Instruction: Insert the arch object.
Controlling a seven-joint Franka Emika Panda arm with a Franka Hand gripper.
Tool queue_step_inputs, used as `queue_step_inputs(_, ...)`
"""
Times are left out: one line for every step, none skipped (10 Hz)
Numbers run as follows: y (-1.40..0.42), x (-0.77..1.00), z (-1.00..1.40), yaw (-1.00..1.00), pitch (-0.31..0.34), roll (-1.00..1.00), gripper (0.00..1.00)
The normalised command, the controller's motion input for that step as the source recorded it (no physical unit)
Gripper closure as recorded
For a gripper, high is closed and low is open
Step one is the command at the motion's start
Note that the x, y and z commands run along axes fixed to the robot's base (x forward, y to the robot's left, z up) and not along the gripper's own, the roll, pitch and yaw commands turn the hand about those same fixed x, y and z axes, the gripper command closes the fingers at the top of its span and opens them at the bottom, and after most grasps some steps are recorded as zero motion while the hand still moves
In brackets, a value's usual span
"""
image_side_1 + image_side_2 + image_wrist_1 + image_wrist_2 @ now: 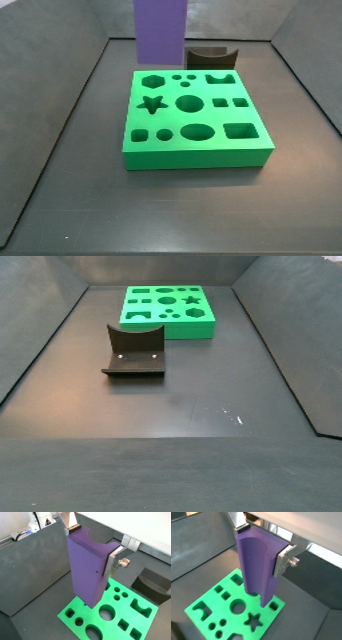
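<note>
The gripper [92, 544] was seen in both wrist views [263, 543], pointed straight down over the green board [120, 608], w/ its two flat silver fingers [117, 556] set on opposite sides of a tall purple block. The jaws were clamped on that block near its upper end. A silver bolt head was seen on the outside of one finger [286, 558].

The block was taken to be the arch object [87, 572]: a curved hollow was seen in one of its faces near the gripper, also visible in a wrist view [258, 567]. It was held upright, its lower end over the board [224, 599] near one edge; whether it touched the board could not be told.

In a side view the arch object [160, 30] was seen at upper centre-left, cut off by the top edge, behind the far edge of the board [194, 157]. The gripper itself was not seen there.

The fixture [210, 55] stood just behind the board, upper centre. In a side view the fixture [134, 354] sat mid-left on the dark floor, apart from the board [181, 331] at top centre. It was also seen at mid-right in a wrist view [150, 582].
</note>
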Motion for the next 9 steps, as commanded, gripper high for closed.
queue_step_inputs(0.57,0.91,-0.62,0.01,-0.036,0.03,1.00)
queue_step_inputs(0.49,0.85,-0.56,0.07,-0.027,0.08,1.00)
queue_step_inputs(0.47,0.81,-0.55,0.10,-0.019,0.11,1.00)
queue_step_inputs(0.46,0.82,-0.52,0.09,-0.019,0.12,1.00)
queue_step_inputs(0.29,0.82,-0.56,0.02,-0.003,0.22,1.00)
queue_step_inputs(0.29,0.71,-0.47,0.02,0.000,0.21,1.00)
queue_step_inputs(0.28,0.68,-0.44,0.05,0.000,0.22,1.00)
queue_step_inputs(0.26,0.67,-0.43,0.07,0.000,0.23,1.00)
queue_step_inputs(0.25,0.63,-0.40,0.08,0.000,0.23,1.00)
